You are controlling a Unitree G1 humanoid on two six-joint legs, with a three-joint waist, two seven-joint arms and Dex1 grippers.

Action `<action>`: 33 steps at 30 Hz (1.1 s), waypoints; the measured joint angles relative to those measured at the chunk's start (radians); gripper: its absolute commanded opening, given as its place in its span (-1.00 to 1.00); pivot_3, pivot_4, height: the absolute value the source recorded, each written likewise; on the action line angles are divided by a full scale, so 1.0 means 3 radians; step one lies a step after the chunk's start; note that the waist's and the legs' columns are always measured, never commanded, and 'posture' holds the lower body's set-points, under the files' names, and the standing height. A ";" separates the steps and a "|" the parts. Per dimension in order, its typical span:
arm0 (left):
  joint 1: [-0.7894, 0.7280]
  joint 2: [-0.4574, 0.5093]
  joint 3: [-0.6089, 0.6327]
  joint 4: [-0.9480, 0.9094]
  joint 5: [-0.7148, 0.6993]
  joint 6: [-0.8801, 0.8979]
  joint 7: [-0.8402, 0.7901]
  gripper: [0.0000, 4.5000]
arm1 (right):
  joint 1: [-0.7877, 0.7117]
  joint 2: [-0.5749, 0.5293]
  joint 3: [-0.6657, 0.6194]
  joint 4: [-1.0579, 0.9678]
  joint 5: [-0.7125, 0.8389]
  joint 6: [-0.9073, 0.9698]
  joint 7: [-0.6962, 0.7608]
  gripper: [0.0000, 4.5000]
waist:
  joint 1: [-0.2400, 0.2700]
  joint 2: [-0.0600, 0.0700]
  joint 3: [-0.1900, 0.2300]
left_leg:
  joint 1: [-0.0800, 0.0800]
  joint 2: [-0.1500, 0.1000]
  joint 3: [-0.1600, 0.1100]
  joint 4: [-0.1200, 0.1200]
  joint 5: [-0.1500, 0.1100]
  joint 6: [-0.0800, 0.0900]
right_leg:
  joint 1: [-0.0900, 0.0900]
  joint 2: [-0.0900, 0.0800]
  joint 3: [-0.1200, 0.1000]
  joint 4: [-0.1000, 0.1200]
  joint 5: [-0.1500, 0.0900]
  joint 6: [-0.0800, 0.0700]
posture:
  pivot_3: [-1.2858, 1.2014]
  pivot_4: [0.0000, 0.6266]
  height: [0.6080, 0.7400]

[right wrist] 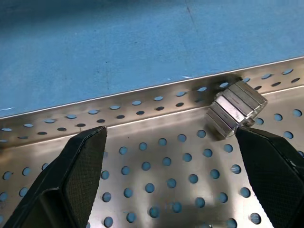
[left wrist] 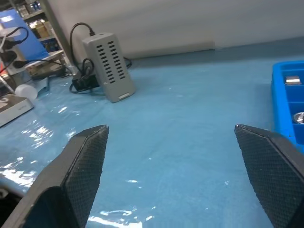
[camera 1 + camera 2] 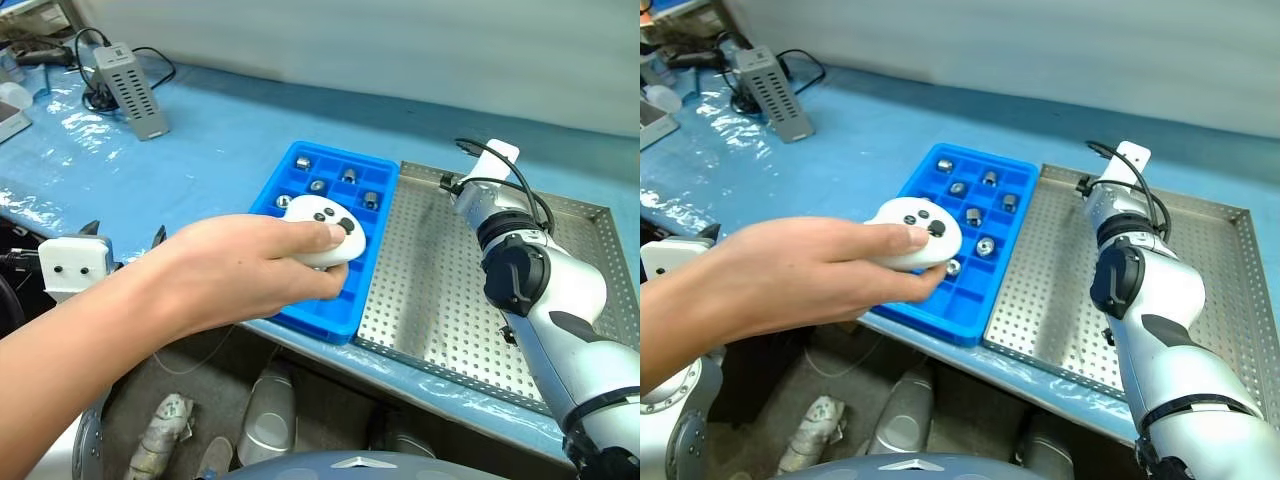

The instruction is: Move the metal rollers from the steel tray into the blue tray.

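The blue tray lies left of the steel tray on the blue-covered table. Several metal rollers sit in its far compartments, among them one and another. One metal roller lies in the steel tray against its perforated rim. My right gripper hangs open just above the steel tray's floor, the roller ahead near one fingertip, untouched. Away from both trays, my left gripper stands open and empty over bare table. The blue tray's edge is off to one side of it.
A person's hand holds a white controller over the blue tray's near half, hiding those compartments. A grey adapter box with cables sits at the back left. The table's front edge runs just below both trays.
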 measured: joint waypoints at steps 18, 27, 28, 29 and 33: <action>-0.0684 0.0325 -0.0063 0.0135 -0.0140 0.0196 -0.0165 1.00 | 0.0123 -0.0068 0.0161 0.0000 -0.0194 0.0005 -0.0457 0.98 | 0.0205 0.0000 0.0000 | 0.0009 -0.0004 -0.0001 -0.0002 0.0003 -0.0007 | -0.0002 0.0005 0.0034 0.0011 -0.0001 0.0005 | 0.64 -0.52 1.00; -0.1187 0.0541 -0.0370 0.0474 -0.0248 0.0212 -0.0402 1.00 | 0.0152 -0.0107 0.0246 0.0000 -0.0279 0.0012 -0.0537 0.98 | 0.0204 0.0001 0.0000 | 0.0009 -0.0004 -0.0001 -0.0002 0.0006 -0.0012 | -0.0004 0.0006 0.0036 0.0014 0.0001 0.0002 | 0.67 -0.52 1.00; -0.1197 0.0549 -0.0405 0.0487 -0.0249 0.0216 -0.0409 1.00 | 0.0165 -0.0108 0.0256 0.0000 -0.0288 0.0019 -0.0542 0.98 | 0.0204 0.0001 0.0000 | 0.0009 -0.0005 -0.0001 -0.0002 0.0006 -0.0012 | -0.0004 0.0006 0.0037 0.0013 0.0005 -0.0005 | 0.68 -0.52 1.00; -0.1207 0.0551 -0.0441 0.0491 -0.0250 0.0238 -0.0410 1.00 | 0.0179 -0.0111 0.0258 0.0000 -0.0295 0.0029 -0.0554 0.98 | 0.0206 0.0001 0.0000 | 0.0008 -0.0005 -0.0001 -0.0002 0.0007 -0.0013 | -0.0004 0.0006 0.0036 0.0013 0.0009 -0.0011 | 0.69 -0.52 1.00; -0.1211 0.0550 -0.0473 0.0476 -0.0271 0.0309 -0.0402 1.00 | 0.0229 -0.0129 0.0260 0.0000 -0.0311 0.0057 -0.0602 0.98 | 0.0213 0.0001 0.0000 | 0.0007 -0.0004 -0.0001 -0.0003 0.0007 -0.0014 | -0.0005 0.0006 0.0036 0.0013 0.0010 -0.0013 | 0.70 -0.52 1.00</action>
